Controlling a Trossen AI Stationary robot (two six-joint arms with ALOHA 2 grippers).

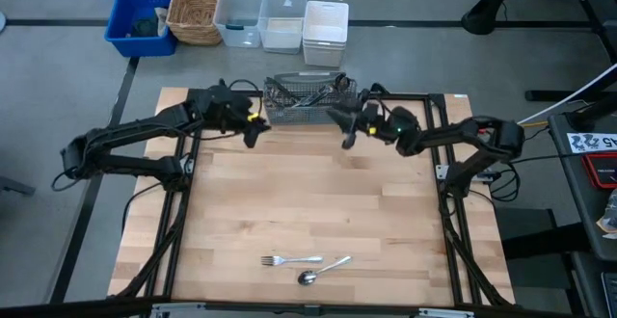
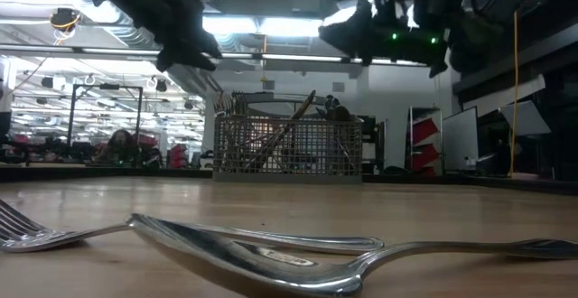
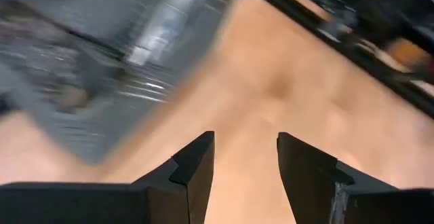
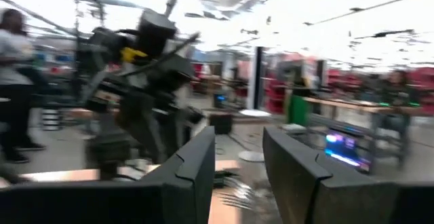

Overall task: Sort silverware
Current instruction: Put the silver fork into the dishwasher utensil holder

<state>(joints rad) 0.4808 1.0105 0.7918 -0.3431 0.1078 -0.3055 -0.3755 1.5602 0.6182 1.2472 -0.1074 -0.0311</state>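
Silverware: a fork (image 1: 278,260) and spoon (image 1: 322,271) laid on the counter (image 1: 318,193); the remainder kept in the mesh basket (image 1: 301,100). Left end effector (image 1: 251,131) and right end effector (image 1: 347,135) held open, empty, flanking the basket. One handle is best gripped upright.

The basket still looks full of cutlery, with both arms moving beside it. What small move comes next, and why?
Probably the right gripper moves away from the basket toward the middle of the table. Its fingers are open and empty beside the basket, which still holds cutlery; only a fork and a spoon lie out so far. The left gripper moves open opposite.
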